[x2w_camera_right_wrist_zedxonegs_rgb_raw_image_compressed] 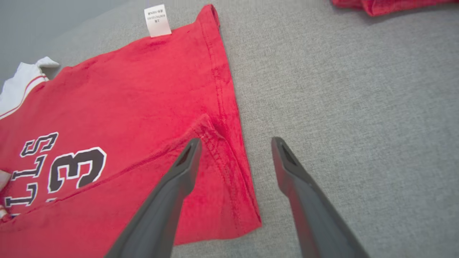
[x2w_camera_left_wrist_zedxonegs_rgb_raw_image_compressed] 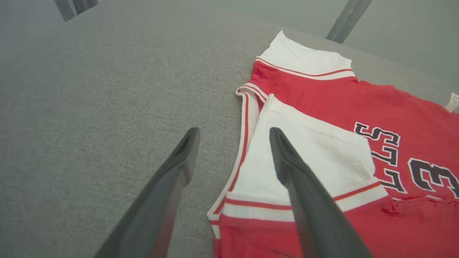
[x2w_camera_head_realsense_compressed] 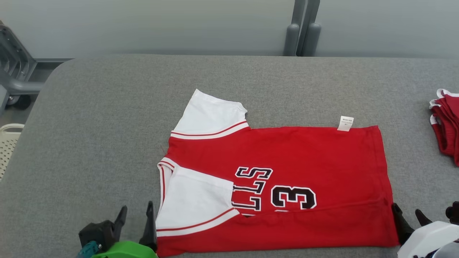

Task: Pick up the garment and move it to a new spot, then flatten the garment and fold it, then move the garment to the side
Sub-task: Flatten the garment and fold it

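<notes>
Right between the two grippers, the red-and-white garment (x2w_camera_head_realsense_compressed: 287,168) lies flat on the grey padded table (x2w_camera_head_realsense_compressed: 107,107). It's stretched sideways, so it spans pretty much the whole gap from one to the other.

At the collar end sits the left gripper (x2w_camera_head_realsense_compressed: 137,211), fingers spread wide with nothing in them. From its wrist cam one finger is over the white sleeve (x2w_camera_left_wrist_zedxonegs_rgb_raw_image_compressed: 330,154) and the other over bare table, so the shirt's edge runs up between them. At the hem end the right gripper (x2w_camera_head_realsense_compressed: 406,210) is the same deal: jaws wide apart and empty, one finger over the red hem corner, the other over bare table. Can't tell if any finger actually touches fabric.

Writing-wise, there's a big black "3" (x2w_camera_head_realsense_compressed: 294,197) with a white outline, ahead of the right gripper and inward from it. Next to it are block letters, "LLS" readable, the rest tucked under that sleeve. A white tag (x2w_camera_head_realsense_compressed: 345,123) pokes out of the far edge; the print is too small to read.

The strip nearest the grippers is folded over onto the body. Plenty of bare table lies beyond the shirt and out past the left gripper to the rounded corner. Outward of the right gripper, well apart from the shirt, a pile of red clothes (x2w_camera_head_realsense_compressed: 446,125) sits at the table's edge.
</notes>
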### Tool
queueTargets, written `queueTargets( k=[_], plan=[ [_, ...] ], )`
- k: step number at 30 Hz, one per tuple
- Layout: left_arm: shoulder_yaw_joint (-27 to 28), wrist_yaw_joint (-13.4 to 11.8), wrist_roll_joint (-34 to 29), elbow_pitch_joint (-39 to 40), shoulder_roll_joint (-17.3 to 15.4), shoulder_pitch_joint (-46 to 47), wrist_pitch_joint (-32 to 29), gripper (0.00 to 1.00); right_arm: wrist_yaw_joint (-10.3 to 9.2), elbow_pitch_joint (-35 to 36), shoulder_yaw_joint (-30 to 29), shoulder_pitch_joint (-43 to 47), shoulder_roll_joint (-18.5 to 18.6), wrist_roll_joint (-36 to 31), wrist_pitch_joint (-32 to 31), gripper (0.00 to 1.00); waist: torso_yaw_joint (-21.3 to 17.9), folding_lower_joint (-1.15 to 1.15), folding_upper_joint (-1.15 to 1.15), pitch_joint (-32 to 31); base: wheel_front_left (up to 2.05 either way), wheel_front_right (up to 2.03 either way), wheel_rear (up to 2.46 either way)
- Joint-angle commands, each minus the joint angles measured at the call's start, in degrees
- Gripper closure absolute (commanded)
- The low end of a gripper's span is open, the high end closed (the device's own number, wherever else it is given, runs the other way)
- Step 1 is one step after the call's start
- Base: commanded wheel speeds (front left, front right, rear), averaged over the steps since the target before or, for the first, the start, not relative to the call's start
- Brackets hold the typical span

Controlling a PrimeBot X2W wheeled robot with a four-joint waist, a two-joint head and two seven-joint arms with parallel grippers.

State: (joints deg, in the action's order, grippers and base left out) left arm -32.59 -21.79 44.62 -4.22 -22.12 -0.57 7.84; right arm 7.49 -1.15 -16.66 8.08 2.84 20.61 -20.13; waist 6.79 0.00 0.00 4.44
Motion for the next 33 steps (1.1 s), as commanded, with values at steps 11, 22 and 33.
queueTargets(
  k=[11,22,33],
  plan=[
    [4.92,7.39,-7.18,-1.10,2.49,6.84,7.42,0.00,0.00,-6.18,3.89,-7.35,0.11,2.80,15.97,0.00,0.33,0.00,0.00,-2.28,0.00,0.00,0.00],
    [12.17,18.45,-14.21,-5.47,6.49,8.49,7.33,0.00,0.00,-7.96,11.51,-12.35,0.16,-1.73,29.62,0.00,0.10,0.00,0.00,-4.31,0.00,0.00,0.00],
    [17.38,22.74,-19.71,-10.28,8.69,6.65,7.34,0.00,-0.01,-10.42,16.58,-11.55,0.16,-6.51,31.70,0.00,-1.12,0.00,0.00,-5.66,0.00,0.00,0.00]
  ],
)
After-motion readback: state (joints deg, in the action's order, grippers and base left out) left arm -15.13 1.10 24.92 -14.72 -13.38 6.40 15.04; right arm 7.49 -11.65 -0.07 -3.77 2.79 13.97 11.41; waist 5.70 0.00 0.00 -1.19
